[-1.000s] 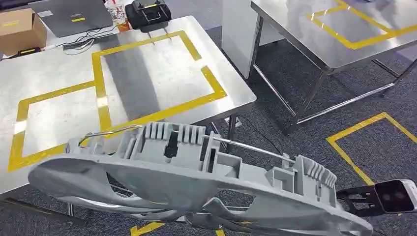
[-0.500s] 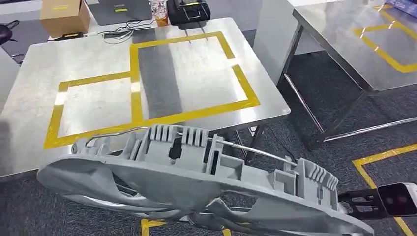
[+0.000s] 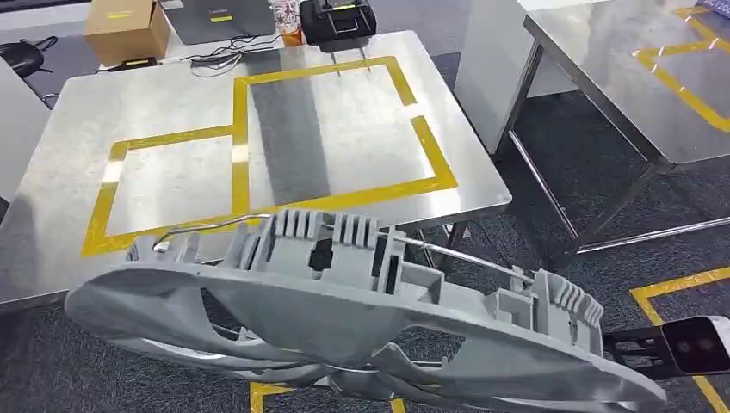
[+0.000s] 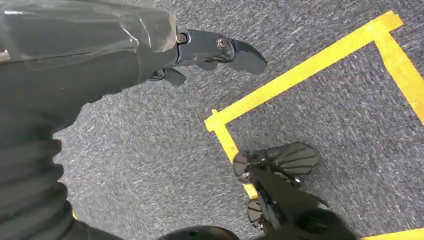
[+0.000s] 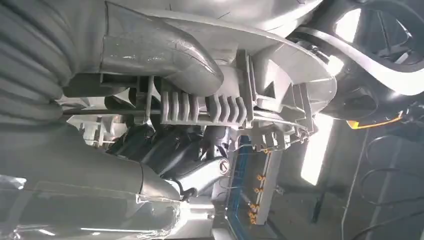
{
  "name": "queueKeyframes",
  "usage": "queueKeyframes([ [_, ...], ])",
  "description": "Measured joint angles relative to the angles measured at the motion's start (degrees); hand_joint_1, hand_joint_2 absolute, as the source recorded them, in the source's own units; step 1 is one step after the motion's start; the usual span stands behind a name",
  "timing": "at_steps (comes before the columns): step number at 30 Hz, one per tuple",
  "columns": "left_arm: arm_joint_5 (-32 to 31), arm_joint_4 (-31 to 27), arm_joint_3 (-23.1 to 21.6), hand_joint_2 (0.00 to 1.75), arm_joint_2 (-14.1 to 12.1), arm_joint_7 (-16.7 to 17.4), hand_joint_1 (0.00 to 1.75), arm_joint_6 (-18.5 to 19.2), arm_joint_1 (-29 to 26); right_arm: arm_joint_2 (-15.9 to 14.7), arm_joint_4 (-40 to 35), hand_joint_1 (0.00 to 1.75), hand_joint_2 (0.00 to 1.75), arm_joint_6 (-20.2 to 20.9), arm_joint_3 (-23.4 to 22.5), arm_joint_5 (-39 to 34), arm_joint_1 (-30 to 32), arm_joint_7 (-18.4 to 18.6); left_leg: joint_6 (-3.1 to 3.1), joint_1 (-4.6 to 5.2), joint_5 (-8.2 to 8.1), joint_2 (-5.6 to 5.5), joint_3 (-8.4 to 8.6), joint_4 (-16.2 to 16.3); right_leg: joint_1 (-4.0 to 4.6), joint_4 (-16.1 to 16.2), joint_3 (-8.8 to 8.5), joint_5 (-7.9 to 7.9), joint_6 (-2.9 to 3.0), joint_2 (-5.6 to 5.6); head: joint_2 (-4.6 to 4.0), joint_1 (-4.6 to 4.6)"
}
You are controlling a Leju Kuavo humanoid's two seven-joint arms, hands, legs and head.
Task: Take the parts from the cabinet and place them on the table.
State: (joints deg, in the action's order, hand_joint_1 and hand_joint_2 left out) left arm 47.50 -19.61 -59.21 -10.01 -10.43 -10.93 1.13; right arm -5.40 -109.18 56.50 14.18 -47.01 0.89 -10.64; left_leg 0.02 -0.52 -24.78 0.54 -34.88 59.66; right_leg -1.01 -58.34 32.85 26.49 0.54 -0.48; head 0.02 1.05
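A large grey plastic part (image 3: 344, 318), a long ribbed housing with a thin metal rod along its upper edge, is held in the air just short of the steel desk (image 3: 77, 258), in front of its near edge. Its long axis runs roughly parallel to that edge, the right end dipping lower. In the right wrist view, the right hand (image 5: 165, 145) grasps the part from below, thumb over the ribbed flange, dark fingers (image 5: 200, 170) curled beneath it. The left hand (image 4: 210, 50) hangs over the carpet, fingers loose, holding nothing. The desk's yellow-taped squares lie straight beyond the part.
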Motion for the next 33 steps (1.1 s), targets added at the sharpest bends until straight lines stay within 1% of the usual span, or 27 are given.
queueKeyframes([
  [1,-0.02,0.02,0.05,1.75,-0.07,0.0,0.0,0.0,0.14,0.0,0.0,1.66,1.75,0.0,0.0,-0.04,0.01,0.0,0.27,0.44,-0.91,0.4,0.36,-0.99,0.59,-0.06,0.11,0.12,-0.28,-0.04,0.0,-0.05],
  [3,-0.02,0.04,0.07,1.75,-0.07,-0.04,0.0,0.0,0.17,-0.04,0.0,1.66,1.75,0.0,0.02,-0.11,0.06,0.0,0.61,0.58,-0.94,0.1,0.18,-0.98,0.42,0.02,0.11,0.23,-0.67,-0.21,0.0,0.0],
  [4,-0.02,0.09,0.09,1.75,-0.11,-0.04,0.0,0.0,0.11,-0.04,0.0,1.66,1.75,0.0,0.07,-0.13,0.03,0.0,0.88,0.69,-0.96,-0.06,0.17,-1.01,0.33,0.35,-0.05,0.14,-1.06,-0.37,0.0,-0.05],
  [5,-0.02,0.11,0.09,1.75,-0.11,-0.04,0.0,0.02,0.14,-0.04,-0.02,1.66,1.75,0.0,0.07,-0.15,0.02,0.0,1.38,0.53,-0.54,-0.21,1.06,-1.74,0.51,0.43,-0.23,0.21,-1.43,-0.47,0.0,0.0],
  [6,-0.02,0.13,0.09,1.75,-0.02,-0.04,0.0,0.02,0.13,-0.11,-0.02,1.66,1.75,0.0,0.04,-0.15,0.04,0.02,1.69,0.15,-0.16,-0.33,1.45,-2.34,0.3,-0.54,0.37,0.66,-1.46,-0.33,0.02,-0.11],
  [7,-0.02,0.13,0.09,1.75,0.02,-0.04,0.0,0.02,0.22,-0.11,-0.02,1.66,1.75,0.0,0.04,-0.18,-0.02,0.02,2.07,0.06,0.04,-0.41,1.52,-2.41,0.31,-3.13,1.5,2.18,-1.25,-0.17,0.0,-0.24],
  [9,-0.02,0.13,0.11,1.75,0.11,-0.04,0.0,0.02,0.26,-0.2,0.0,1.66,1.75,0.0,0.0,-0.22,0.08,0.0,2.17,0.09,-0.02,-0.77,1.47,-2.4,0.17,-12.44,6.07,5.89,-1.02,0.08,0.02,-0.31],
  [10,-0.02,0.13,0.11,1.75,0.13,-0.04,0.0,0.02,0.25,-0.22,0.02,1.66,1.75,0.0,0.0,-0.18,0.08,0.02,2.17,0.11,-0.04,-0.93,1.41,-2.37,0.15,-16.37,8.14,7.04,-1.17,0.16,0.0,-0.35],
  [11,-0.02,0.15,0.11,1.75,0.17,-0.04,0.0,0.02,0.24,-0.26,0.07,1.66,1.75,0.0,0.0,-0.18,0.14,0.02,2.16,0.1,-0.05,-1.07,1.42,-2.37,0.09,-17.9,9.17,7.03,-1.54,0.16,0.0,-0.35],
  [12,-0.02,0.15,0.11,1.75,0.22,-0.04,0.0,0.04,0.24,-0.31,0.09,1.66,1.75,0.0,-0.02,-0.18,0.16,0.02,2.1,0.06,-0.1,-1.32,1.47,-2.36,-0.04,-16.29,8.65,5.92,-2.1,0.15,0.0,-0.35],
  [13,-0.02,0.15,0.11,1.75,0.28,-0.04,0.0,0.07,0.25,-0.31,0.09,1.66,1.75,-0.02,-0.02,-0.2,0.14,0.02,1.99,0.01,-0.17,-1.53,1.56,-2.32,-0.19,-12.35,6.91,4.04,-2.7,0.16,0.02,-0.35],
  [14,-0.02,0.15,0.11,1.75,0.37,-0.07,0.0,0.11,0.25,-0.31,0.09,1.66,1.75,-0.07,-0.02,-0.24,0.11,0.04,1.78,-0.03,-0.31,-1.73,1.67,-2.16,-0.4,-6.29,4.06,1.53,-3.28,0.17,0.02,-0.37],
  [15,-0.02,0.15,0.11,1.75,0.41,-0.07,0.0,0.15,0.24,-0.31,0.07,1.66,1.75,-0.24,-0.02,-0.29,0.03,0.2,1.47,-0.02,-0.51,-1.91,1.64,-1.9,-0.52,-1.29,1.65,-0.22,-3.55,0.2,0.02,-0.42],
  [16,-0.02,0.18,0.11,1.75,0.39,-0.09,0.0,0.22,0.25,-0.33,0.09,1.66,1.75,-0.46,-0.04,-0.31,-0.04,0.37,1.04,0.4,-0.79,-2.01,1.44,-1.55,-0.19,-0.35,1.15,-0.24,-2.79,0.34,0.0,-0.44],
  [17,-0.02,0.17,0.11,1.75,0.39,-0.13,0.0,0.24,0.22,-0.31,0.0,1.66,1.75,-0.66,-0.04,-0.29,-0.03,0.53,0.8,0.4,-0.87,-2.02,1.37,-1.47,-0.29,-0.06,1.01,-0.59,-2.08,0.37,0.02,-0.4],
  [19,-0.02,0.2,0.11,1.75,0.39,-0.15,0.0,0.28,-0.01,-0.35,0.0,1.66,1.75,-0.87,-0.13,-0.16,-0.13,0.94,0.36,0.13,-0.74,-2.02,1.43,-1.71,0.19,-0.11,1.03,-0.57,-1.4,0.36,0.02,-0.42],
  [21,-0.04,0.2,0.11,1.75,0.41,-0.18,0.0,0.28,-0.09,-0.33,-0.11,1.66,1.75,-0.98,-0.24,0.45,-0.52,1.07,-0.37,-0.13,-1.33,-1.73,1.02,-1.06,-0.39,0.18,0.82,-0.83,-0.74,0.35,0.02,-0.42],
  [22,-0.09,0.2,0.13,1.75,0.41,-0.18,0.0,0.26,-0.09,-0.33,-0.29,1.66,1.75,-0.98,-0.37,0.9,-0.75,1.16,-0.59,-0.14,-2.8,-1.3,0.24,1.03,-0.41,0.18,0.7,-0.69,-0.35,0.33,0.02,-0.13],
  [24,-0.13,0.2,0.13,1.75,0.39,-0.18,0.0,0.2,-0.13,-0.35,-0.5,1.66,1.75,-0.83,-0.85,1.84,-1.43,1.18,-0.99,-0.28,-7.12,-1.11,-4.05,10.1,-0.29,0.17,0.73,-0.67,-0.1,0.31,0.02,-0.07],
  [25,-0.2,0.2,0.13,1.75,0.39,-0.2,0.0,0.22,-0.2,-0.44,-0.5,1.66,1.75,-0.7,-1.18,2.25,-1.77,1.07,-1.08,-0.28,-8.64,-1.04,-6.18,14.34,-0.19,0.16,0.74,-0.67,-0.09,0.3,0.0,-0.05],
  [26,-0.2,0.2,0.13,1.75,0.43,-0.2,0.0,0.24,-0.23,-0.52,-0.5,1.66,1.75,-0.66,-1.42,2.64,-2.16,0.94,-1.1,-0.28,-8.92,-0.94,-7.51,16.72,-0.14,0.15,0.74,-0.66,-0.09,0.29,0.0,-0.07],
  [27,-0.2,0.2,0.13,1.75,0.46,-0.18,0.0,0.28,-0.25,-0.61,-0.5,1.66,1.75,-0.61,-1.71,2.99,-2.73,0.83,-0.96,-0.27,-7.8,-0.91,-7.39,16.09,-0.03,0.15,0.67,-0.66,-0.1,0.3,0.02,-0.07],
  [28,-0.22,0.2,0.15,1.75,0.46,-0.18,0.0,0.28,-0.24,-0.72,-0.5,1.66,1.75,-0.48,-1.88,3.21,-3.41,0.72,-0.76,-0.26,-5.62,-0.9,-5.93,12.78,0.01,0.15,0.6,-0.65,-0.1,0.32,0.0,-0.07],
  [30,-0.26,0.2,0.22,1.75,0.41,-0.2,0.0,0.28,-0.24,-0.85,-0.5,1.66,1.75,-0.33,-2.05,3.36,-4.8,0.57,0.12,-0.05,-0.74,-0.8,-0.64,2.33,0.16,0.16,0.31,-0.64,-0.13,0.37,0.0,-0.07],
  [31,-0.26,0.2,0.31,1.75,0.35,-0.2,0.0,0.28,-0.18,-0.94,-0.5,1.66,1.75,-0.24,-2.05,3.43,-5.44,0.5,0.67,0.22,-0.88,-0.51,0.95,-0.82,0.18,0.19,0.29,-0.63,-0.16,0.37,0.02,-0.09],
  [32,-0.26,0.2,0.46,1.75,0.33,-0.22,0.0,0.28,-0.18,-1.03,-0.5,1.66,1.75,-0.17,-2.05,3.56,-6.04,0.44,0.73,0.48,-1.06,-0.47,1.04,-1.19,0.67,0.11,0.55,-0.56,-0.38,0.39,0.02,-0.15],
  [33,-0.26,0.2,0.64,1.75,0.35,-0.28,0.0,0.31,-0.16,-1.11,-0.48,1.66,1.75,-0.15,-2.03,3.74,-6.34,0.37,0.78,0.61,-1.08,-0.56,0.85,-1.13,0.54,0.13,0.64,-0.61,-0.58,0.32,0.0,-0.09],
])
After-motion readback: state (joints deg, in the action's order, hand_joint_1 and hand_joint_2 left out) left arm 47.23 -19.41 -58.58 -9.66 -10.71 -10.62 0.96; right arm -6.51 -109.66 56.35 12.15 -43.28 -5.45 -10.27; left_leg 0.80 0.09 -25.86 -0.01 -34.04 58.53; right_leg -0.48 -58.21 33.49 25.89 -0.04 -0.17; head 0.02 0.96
